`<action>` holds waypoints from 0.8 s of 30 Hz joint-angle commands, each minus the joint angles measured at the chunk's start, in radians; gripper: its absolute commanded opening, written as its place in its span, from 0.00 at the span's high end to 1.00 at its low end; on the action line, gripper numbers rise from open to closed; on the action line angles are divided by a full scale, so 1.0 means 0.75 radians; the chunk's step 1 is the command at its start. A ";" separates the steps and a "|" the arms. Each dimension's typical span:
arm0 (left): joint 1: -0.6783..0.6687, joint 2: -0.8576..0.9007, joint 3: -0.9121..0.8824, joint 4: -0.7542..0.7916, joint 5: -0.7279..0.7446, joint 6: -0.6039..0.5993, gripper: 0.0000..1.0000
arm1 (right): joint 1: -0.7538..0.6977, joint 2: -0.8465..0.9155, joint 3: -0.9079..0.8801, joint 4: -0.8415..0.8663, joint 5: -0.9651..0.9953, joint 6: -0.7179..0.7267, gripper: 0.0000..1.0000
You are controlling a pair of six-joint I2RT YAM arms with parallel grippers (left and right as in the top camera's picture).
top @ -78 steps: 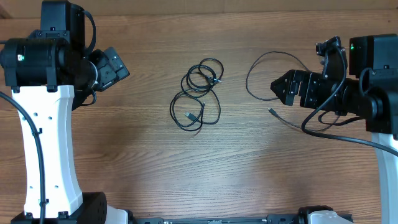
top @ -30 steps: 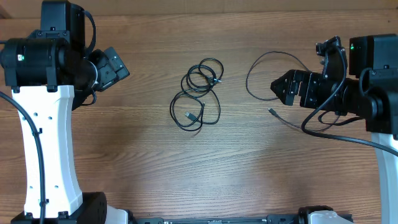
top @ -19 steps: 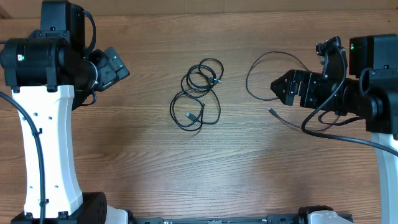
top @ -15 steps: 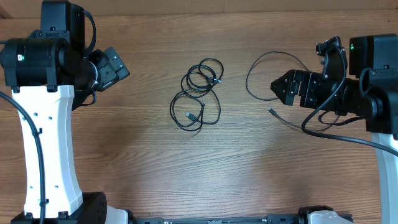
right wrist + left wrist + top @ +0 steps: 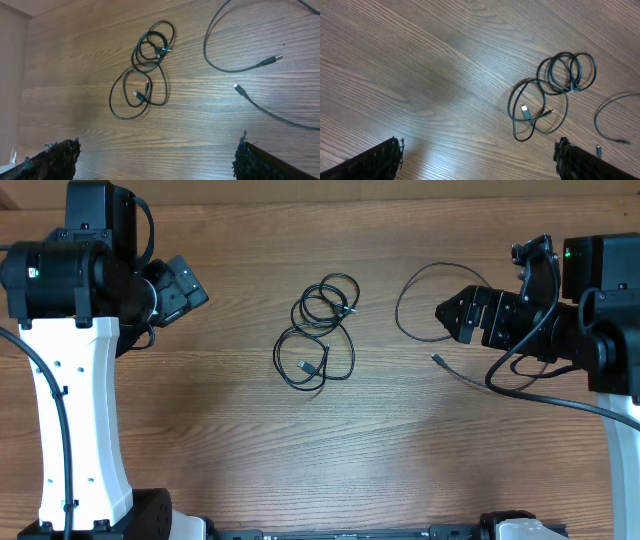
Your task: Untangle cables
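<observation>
Wood-grain table (image 5: 250, 450), rubbery cables (image 5: 322, 327)

On your worktop (image 5: 230, 440), the coiled bundle of cables (image 5: 318, 330) lies near the middle, between the two hands. The left hand (image 5: 186, 286) sits well to the bundle's left, apart from every cable. To the bundle's right, a loose cable (image 5: 398, 308) lies in an open curve, separate from the coils. From overhead, the right hand (image 5: 450, 318) sits at the open side of that curve. Just beside the curve, toward the worktop's near edge, a second loose strand (image 5: 452, 370) runs rightward beneath the right arm (image 5: 560, 340), its plug end toward the bundle.
</observation>
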 commanded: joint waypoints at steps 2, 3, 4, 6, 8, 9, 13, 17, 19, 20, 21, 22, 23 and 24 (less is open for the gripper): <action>0.002 0.011 -0.008 -0.003 0.001 0.026 0.01 | 0.005 -0.002 -0.007 0.037 -0.001 0.010 0.00; 0.002 0.011 -0.008 -0.003 0.001 0.026 0.00 | 0.005 -0.002 -0.007 0.045 -0.002 0.010 0.00; 0.002 0.011 -0.008 -0.003 0.001 0.026 0.00 | 0.005 -0.002 -0.007 0.051 -0.001 0.010 0.00; 0.002 0.011 -0.008 -0.003 0.001 0.026 0.00 | 0.005 -0.002 -0.007 0.066 0.000 0.010 0.00; 0.003 0.011 -0.008 -0.003 0.001 0.026 0.00 | 0.005 -0.002 -0.007 0.077 0.020 0.010 0.00; 0.002 0.011 -0.008 -0.003 0.001 0.026 0.00 | 0.005 -0.001 -0.007 0.084 0.051 0.010 0.00; 0.002 0.011 -0.008 -0.003 0.001 0.026 0.01 | 0.005 0.010 -0.007 0.096 0.248 0.011 0.00; 0.002 0.011 -0.008 -0.003 0.001 0.026 0.00 | 0.005 0.063 -0.007 0.079 0.394 0.021 0.00; 0.003 0.011 -0.008 -0.003 0.001 0.026 0.01 | 0.005 0.107 -0.007 0.047 0.391 0.021 0.00; 0.002 0.011 -0.008 -0.003 0.001 0.026 0.00 | 0.005 0.127 -0.007 0.033 0.389 0.021 0.00; 0.002 0.011 -0.008 -0.003 0.001 0.026 0.01 | 0.005 0.155 -0.007 0.015 0.388 0.021 0.00; 0.002 0.011 -0.008 -0.003 0.001 0.026 0.01 | 0.005 0.199 -0.007 -0.006 0.387 0.022 0.00; 0.002 0.011 -0.008 -0.003 0.001 0.026 0.00 | 0.005 0.230 -0.007 -0.011 0.377 0.024 0.00; 0.002 0.011 -0.008 -0.003 0.001 0.026 0.01 | 0.005 0.251 -0.007 -0.010 0.362 0.026 0.00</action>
